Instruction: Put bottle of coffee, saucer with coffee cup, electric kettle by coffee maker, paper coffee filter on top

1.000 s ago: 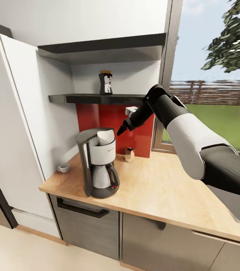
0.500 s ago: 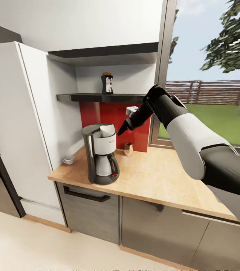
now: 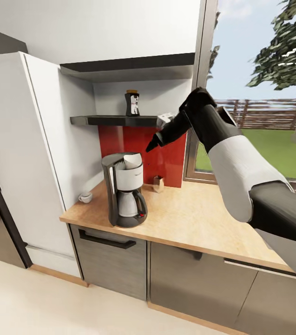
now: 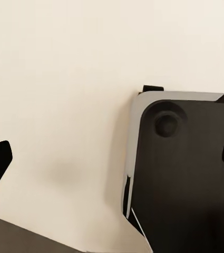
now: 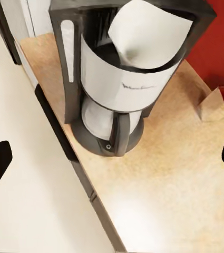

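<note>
The bottle of coffee [image 3: 132, 103] stands on the shelf [image 3: 115, 120], above the coffee maker [image 3: 125, 190] on the desk [image 3: 199, 223]. The right gripper [image 3: 151, 146] is released (fingers apart); it should rise level with the bottle's waist before closing. The maker's small printed logo is unreadable.

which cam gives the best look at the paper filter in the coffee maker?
Right wrist view: the paper filter is seen close from above, sitting in the top of the coffee maker. The head view shows it small and side-on. The left wrist view looks at floor and a dark panel.
</note>
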Available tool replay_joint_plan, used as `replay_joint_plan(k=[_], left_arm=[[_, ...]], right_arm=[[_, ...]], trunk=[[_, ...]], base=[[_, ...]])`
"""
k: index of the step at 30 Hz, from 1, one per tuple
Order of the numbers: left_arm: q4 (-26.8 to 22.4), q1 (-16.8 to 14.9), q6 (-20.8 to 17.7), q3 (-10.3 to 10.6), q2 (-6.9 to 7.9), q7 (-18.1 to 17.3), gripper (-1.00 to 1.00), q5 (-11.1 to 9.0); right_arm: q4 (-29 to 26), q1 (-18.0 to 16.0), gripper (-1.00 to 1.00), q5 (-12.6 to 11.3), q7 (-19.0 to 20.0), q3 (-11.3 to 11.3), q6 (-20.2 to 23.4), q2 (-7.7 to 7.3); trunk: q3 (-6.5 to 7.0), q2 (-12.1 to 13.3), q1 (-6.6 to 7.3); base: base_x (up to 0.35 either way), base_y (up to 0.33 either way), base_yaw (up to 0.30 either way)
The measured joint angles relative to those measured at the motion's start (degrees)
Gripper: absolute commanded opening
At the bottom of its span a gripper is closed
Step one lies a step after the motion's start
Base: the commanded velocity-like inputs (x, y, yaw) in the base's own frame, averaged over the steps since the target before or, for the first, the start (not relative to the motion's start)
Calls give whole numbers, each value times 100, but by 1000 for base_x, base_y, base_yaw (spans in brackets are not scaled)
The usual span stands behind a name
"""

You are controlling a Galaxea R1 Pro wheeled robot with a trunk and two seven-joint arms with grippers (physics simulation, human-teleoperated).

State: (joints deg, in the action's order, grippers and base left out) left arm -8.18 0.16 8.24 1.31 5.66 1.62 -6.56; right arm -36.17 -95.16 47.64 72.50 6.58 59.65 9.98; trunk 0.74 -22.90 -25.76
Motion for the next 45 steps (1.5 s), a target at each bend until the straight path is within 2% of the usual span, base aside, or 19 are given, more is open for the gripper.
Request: replay_joint_plan(k=[5, 6, 8, 9, 12, 14, 20, 25, 27, 29, 31, 32, 33, 34, 35, 36, 38, 40, 45], left_arm=[[-5, 0, 90, 0, -4, 1, 100, -1], [-1, 0, 100, 0, -4, 1, 100, -1], [1, 0, 102, 0, -7, 1, 100, -1], [2, 0, 103, 1, -6, 0, 100, -1], [2, 0, 104, 5, -3, -1, 100, -1], [6, 0, 105, 5, 1, 0, 100, -1], [10, 0, 105, 2, 5, 0, 100, -1], [26, 14, 115, -6, 8, 0, 100, -3], [35, 20, 117, -14, 10, 1, 100, -6], [48, 34, 119, -23, 12, 1, 100, -8], [62, 46, 120, -26, 9, 1, 100, -6], [75, 55, 117, -21, 9, 1, 100, -4], [83, 58, 115, -17, 12, -1, 100, -3], [89, 54, 112, -17, 22, -1, 100, -3], [91, 53, 108, -17, 29, 0, 100, -2], [93, 52, 103, -17, 44, 0, 100, -2], [96, 50, 81, -21, 68, 0, 100, -9], [97, 50, 50, -31, 97, 4, 100, -23], [102, 44, 12, -39, 136, -1, 100, -38]], right_arm=[[-945, 0, 100, 2, -34, -7, 1, 0], [-1454, 1, 100, 8, -310, -11, 1, 0], [-1739, 1, 100, 9, -628, -14, 6, 0], [-1929, 0, 100, 6, -1029, -19, 9, 0], [-2159, 0, 100, -16, -1638, -27, 17, 0], [-2383, 1, 100, -21, -2232, -32, 17, 0], [-2562, 2, 100, -43, -3421, -33, -36, 1], [-2464, 2, 100, -117, -4579, -31, -850, 1], [-2322, 1, 100, -236, -4833, -37, -984, 1], [-2032, 3, 100, -558, -5239, -67, -1192, 1], [-1738, 1, 100, -1032, -5761, -110, -1473, 1], [-1477, 3, 100, -1571, -6391, -134, -1828, 1], [-1294, 3, 100, -1954, -6851, -144, -2089, 1], [-1101, 2, 100, -2300, -7250, -154, -2338, 1], [-1002, 2, 100, -2467, -7430, -156, -2456, 1], [-827, 1, 100, -2781, -7719, -156, -2655, 1], [-626, 0, 100, -3130, -7982, -151, -2881, 1], [-510, 0, 100, -3320, -8114, -148, -3023, 1], [-399, -1, 100, -3503, -8188, -134, -3154, 1]], trunk=[[0, 0, 0], [1, 0, 0], [0, 1, 0], [0, 0, 0], [0, 0, 0], [0, 0, 0], [-1, 1, 0], [-1, 1, 0], [-1, 1, 0], [-2, 2, -1], [-2, 1, -1], [-2, 2, -1], [-2, 2, -1], [-2, 1, -1], [-2, 1, -1], [-2, 1, -1], [-2, 1, 0], [-2, 1, 0], [-2, 0, 0]], base=[[0, 0, 0], [0, 0, 0], [0, 0, 0], [0, 0, 0], [0, 0, 0], [0, 0, 0], [0, 0, 0], [0, 0, 0], [0, 0, 0], [0, 0, 0], [0, 0, 0], [0, 0, 0], [0, 0, 0], [0, 0, 0], [0, 0, 0], [0, 0, 0], [0, 0, 0], [0, 0, 0], [0, 0, 0]])
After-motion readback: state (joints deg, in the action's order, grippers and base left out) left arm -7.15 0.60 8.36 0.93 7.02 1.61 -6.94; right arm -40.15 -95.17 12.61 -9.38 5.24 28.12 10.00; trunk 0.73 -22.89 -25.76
